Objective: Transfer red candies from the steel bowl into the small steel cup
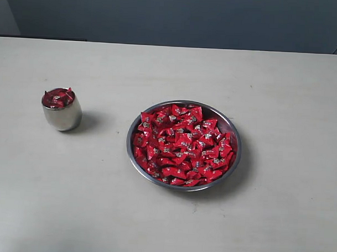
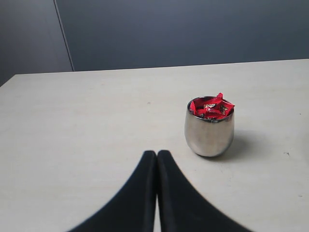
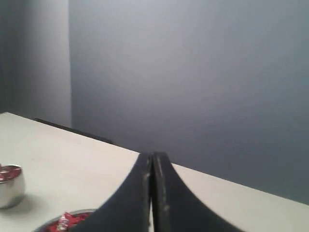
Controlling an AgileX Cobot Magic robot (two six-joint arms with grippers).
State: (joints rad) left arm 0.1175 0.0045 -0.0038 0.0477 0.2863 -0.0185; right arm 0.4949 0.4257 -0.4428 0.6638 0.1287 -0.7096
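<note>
- Exterior view: steel cup [image 1: 61, 115] upright on the table [image 1: 159, 70], well apart from the steel bowl [image 1: 235, 135]. Red candies [image 1: 181, 146] heap the bowl, and more fill the cup to its brim. No arm shows.
- Left wrist view: left claw [image 2: 157, 153], fingers pressed together, holding nothing, near the cup but clear of it. Wrappers poke above the cup's rim.
- Right wrist view: right claw [image 3: 152, 155], fingers together, empty, above the table. The bowl's edge and the cup are partly visible.
- Progress, as judged: the cup looks full with little room left, and the bowl holds the bulk of the candies.
</note>
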